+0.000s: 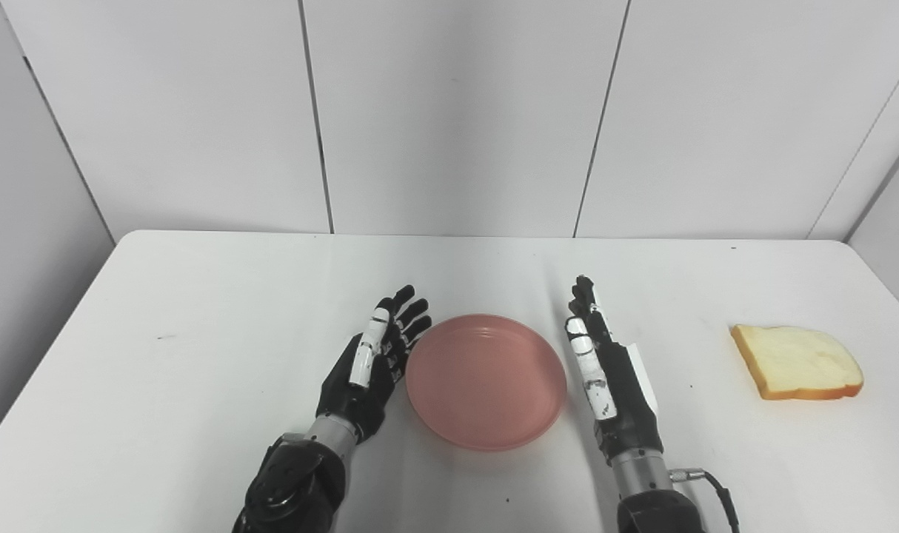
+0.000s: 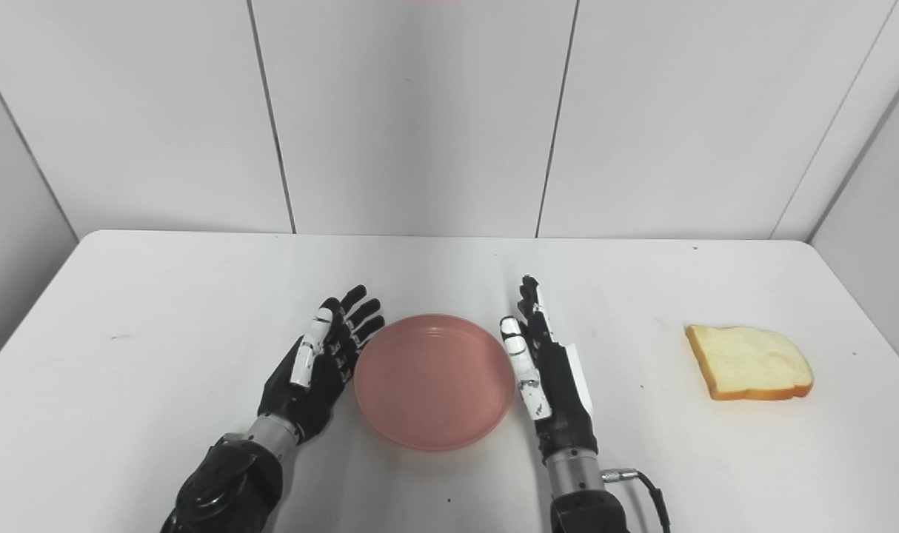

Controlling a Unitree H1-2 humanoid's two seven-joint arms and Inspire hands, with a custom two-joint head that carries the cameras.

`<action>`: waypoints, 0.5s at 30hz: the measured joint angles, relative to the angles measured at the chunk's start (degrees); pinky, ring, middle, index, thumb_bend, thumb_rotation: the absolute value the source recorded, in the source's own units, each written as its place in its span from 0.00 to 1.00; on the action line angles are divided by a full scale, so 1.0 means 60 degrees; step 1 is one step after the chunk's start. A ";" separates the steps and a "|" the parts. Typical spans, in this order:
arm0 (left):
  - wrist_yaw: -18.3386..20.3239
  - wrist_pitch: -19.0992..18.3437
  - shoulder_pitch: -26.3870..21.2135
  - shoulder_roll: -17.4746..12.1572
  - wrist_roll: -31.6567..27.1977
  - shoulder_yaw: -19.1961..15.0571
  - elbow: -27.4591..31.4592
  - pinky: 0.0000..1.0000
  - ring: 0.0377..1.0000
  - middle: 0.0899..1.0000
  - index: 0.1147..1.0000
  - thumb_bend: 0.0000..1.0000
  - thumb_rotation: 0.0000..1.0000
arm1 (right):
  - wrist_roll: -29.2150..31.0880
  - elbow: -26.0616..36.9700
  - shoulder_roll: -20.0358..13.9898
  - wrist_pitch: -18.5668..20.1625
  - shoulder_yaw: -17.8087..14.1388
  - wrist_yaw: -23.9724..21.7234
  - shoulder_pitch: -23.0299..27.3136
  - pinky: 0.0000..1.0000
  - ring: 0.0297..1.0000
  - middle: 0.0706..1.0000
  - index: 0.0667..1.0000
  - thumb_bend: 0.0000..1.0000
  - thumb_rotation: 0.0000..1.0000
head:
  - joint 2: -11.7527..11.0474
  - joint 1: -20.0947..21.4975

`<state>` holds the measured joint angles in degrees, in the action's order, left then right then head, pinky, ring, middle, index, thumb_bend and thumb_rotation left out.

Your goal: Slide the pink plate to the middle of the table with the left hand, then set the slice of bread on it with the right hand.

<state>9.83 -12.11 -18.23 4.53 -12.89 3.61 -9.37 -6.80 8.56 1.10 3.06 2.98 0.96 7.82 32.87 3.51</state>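
- The pink plate [image 1: 486, 381] is sitting roughly mid-table, toward the near edge of the white table [image 1: 198, 311], so the sliding step is looking finished or nearly so.
- The left hand [image 1: 372, 363] is resting just beside the plate's left rim, fingers spread and extended, gripping nothing; whether it is touching the rim is unclear.
- The right hand [image 1: 605, 363] is waiting just beside the plate's right rim, fingers straight and apart, also holding nothing.
- The slice of bread [image 1: 796, 361] is lying flat on the table well to the right of the plate, beyond the right hand, untouched.
- The plate is holding nothing; its dish is showing bare.
- Judging from this, the next move is calling for the right hand to travel right, away from the plate, close around the bread, then carry it back over the plate's centre.
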 measured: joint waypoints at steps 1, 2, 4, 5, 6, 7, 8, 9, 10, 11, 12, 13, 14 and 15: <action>-0.0015 0.0014 0.0002 0.0002 0.0092 0.0023 0.0005 0.92 0.93 0.93 0.92 0.45 1.00 | -0.0004 0.0001 -0.0015 0.0000 -0.0012 0.0000 0.0003 0.97 1.00 1.00 1.00 0.46 1.00 | 0.0000 0.0000; -0.0030 0.0025 0.0003 0.0007 0.0116 0.0029 0.0005 0.92 0.93 0.93 0.92 0.45 1.00 | -0.0005 0.0006 -0.0035 0.0000 -0.0032 0.0000 0.0006 0.97 1.00 1.00 1.00 0.46 1.00 | -0.0015 0.0044; -0.0138 0.0058 0.0027 0.0035 0.0302 0.0027 0.0043 0.93 0.93 0.93 0.92 0.43 1.00 | -0.0028 0.0022 -0.0139 0.0000 -0.0093 0.0000 0.0042 0.98 0.99 1.00 1.00 0.51 1.00 | -0.0029 0.0103; -0.0194 0.0078 0.0046 0.0050 0.0332 0.0021 0.0061 0.94 0.93 0.93 0.93 0.43 1.00 | -0.0043 0.0036 -0.0177 0.0000 -0.0126 0.0000 0.0076 0.98 0.99 1.00 1.00 0.54 1.00 | -0.0029 0.0103; -0.0227 0.0107 0.0078 0.0059 0.0397 0.0022 0.0093 0.93 0.93 0.94 0.93 0.44 1.00 | -0.0041 0.0062 -0.0257 0.0000 -0.0169 -0.0007 0.0128 0.99 1.00 1.00 1.00 0.56 1.00 | -0.0058 0.0161; -0.0271 0.0141 0.0129 0.0075 0.0493 0.0023 0.0148 0.93 0.93 0.94 0.93 0.44 1.00 | -0.0038 0.0094 -0.0356 0.0000 -0.0192 -0.0040 0.0207 0.99 1.00 1.00 1.00 0.56 1.00 | -0.0088 0.0248; -0.0329 0.0167 0.0177 0.0091 0.0524 0.0026 0.0207 0.93 0.93 0.94 0.93 0.44 1.00 | -0.0040 0.0131 -0.0506 0.0000 -0.0208 -0.0061 0.0307 0.98 1.00 1.00 1.00 0.56 1.00 | -0.0102 0.0278; -0.0370 0.0196 0.0228 0.0100 0.0570 0.0032 0.0281 0.94 0.93 0.94 0.93 0.44 1.00 | -0.0047 0.0179 -0.0640 0.0000 -0.0231 -0.0069 0.0394 0.98 1.00 1.00 1.00 0.56 1.00 | -0.0132 0.0365; -0.0401 0.0228 0.0279 0.0100 0.0673 0.0052 0.0375 0.94 0.93 0.94 0.93 0.44 1.00 | -0.0076 0.0261 -0.0812 0.0002 -0.0275 -0.0084 0.0496 0.97 1.00 1.00 1.00 0.57 1.00 | -0.0175 0.0453; -0.0428 0.0301 0.0306 0.0099 0.0736 0.0077 0.0428 0.94 0.93 0.94 0.93 0.44 1.00 | -0.0091 0.0402 -0.0978 0.0008 -0.0344 -0.0085 0.0593 0.96 0.99 1.00 1.00 0.59 1.00 | -0.0190 0.0498; -0.0458 0.0364 0.0332 0.0093 0.0834 0.0086 0.0502 0.94 0.93 0.94 0.93 0.44 1.00 | -0.0097 0.0532 -0.1130 0.0029 -0.0414 -0.0088 0.0721 0.96 0.99 1.00 1.00 0.59 1.00 | -0.0190 0.0498; -0.0500 0.0377 0.0364 0.0087 0.0913 0.0103 0.0634 0.94 0.93 0.94 0.93 0.44 1.00 | -0.0095 0.0672 -0.1263 0.0067 -0.0475 -0.0090 0.0874 0.96 0.99 1.00 1.00 0.60 1.00 | -0.0205 0.0571; -0.0525 0.0400 0.0384 0.0087 0.0947 0.0117 0.0744 0.94 0.93 0.94 0.93 0.44 1.00 | -0.0076 0.0788 -0.1375 0.0149 -0.0545 -0.0101 0.1033 0.95 0.97 1.00 1.00 0.65 0.99 | -0.0249 0.0760; -0.0530 0.0410 0.0388 0.0087 0.1011 0.0156 0.0836 0.94 0.94 0.94 0.93 0.45 1.00 | -0.0054 0.0896 -0.1482 0.0263 -0.0610 -0.0145 0.1179 0.94 0.97 1.00 1.00 0.66 0.99 | -0.0249 0.0762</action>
<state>6.65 -9.65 -15.90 5.05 -6.83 4.55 -4.35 -7.12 13.94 -7.80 4.64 -0.68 0.09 14.90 31.38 8.09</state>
